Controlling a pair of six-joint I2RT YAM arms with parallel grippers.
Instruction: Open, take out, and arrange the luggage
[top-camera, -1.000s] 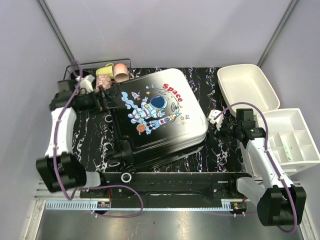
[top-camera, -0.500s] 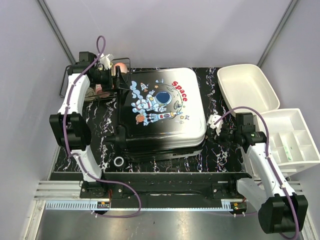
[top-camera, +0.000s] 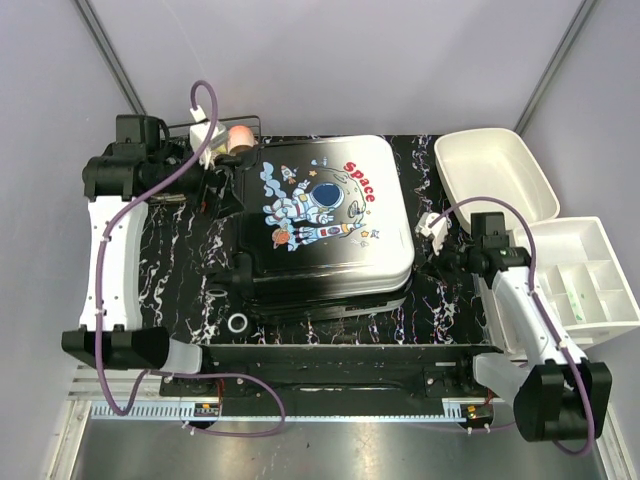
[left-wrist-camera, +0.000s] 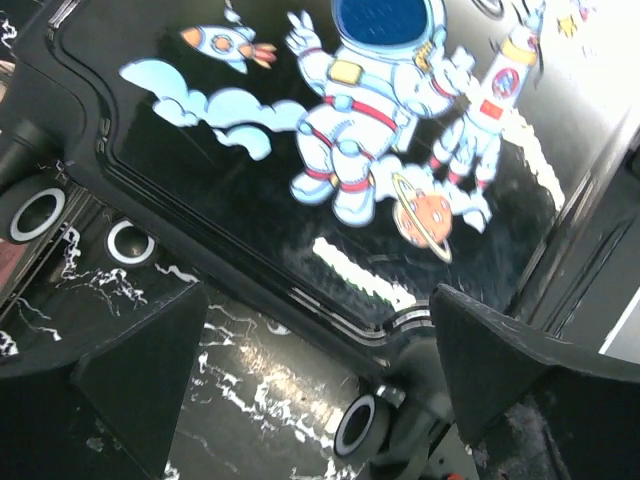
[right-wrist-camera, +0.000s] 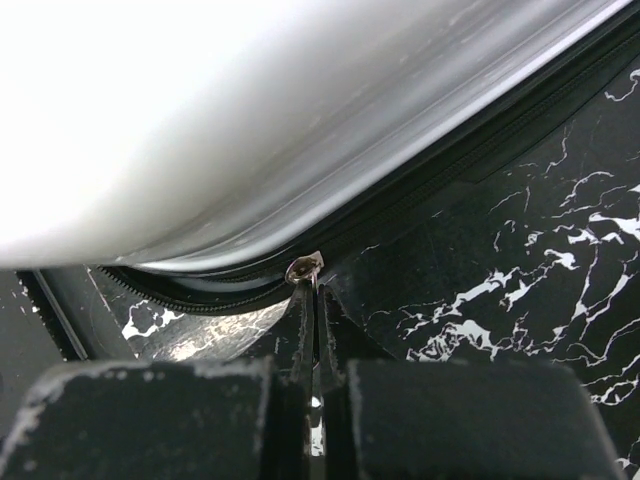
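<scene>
- Top external view: the luggage (top-camera: 325, 225) lies flat in the middle of the black marbled table (top-camera: 180, 270), with its astronaut print and red "Space" facing up.
- Its white end points to the right and its black end to the left, where the wheels (top-camera: 237, 323) are.
- Its upper shell sits down on the lower half. How far the zip is undone cannot be told.
- Right wrist view: the right gripper (right-wrist-camera: 315, 310) is at the luggage's right edge, low over the table. Its fingers are clenched together on the small metal zip pull (right-wrist-camera: 304, 266), right at the black zip line under the white shell.
- Left wrist view: the left gripper (left-wrist-camera: 318, 300) hangs above the luggage's black far-left part. Its fingers (left-wrist-camera: 140, 370) are spread wide and released, holding nothing, with a wheel (left-wrist-camera: 357, 425) below them.
- A wire basket (top-camera: 185, 135) with a pink cup (top-camera: 240, 138) stands just beyond the left gripper, at the far-left corner.
- A white bin (top-camera: 495, 175) sits at the far right, and a divided white tray (top-camera: 590, 280) lies nearer, beside the right arm.
</scene>
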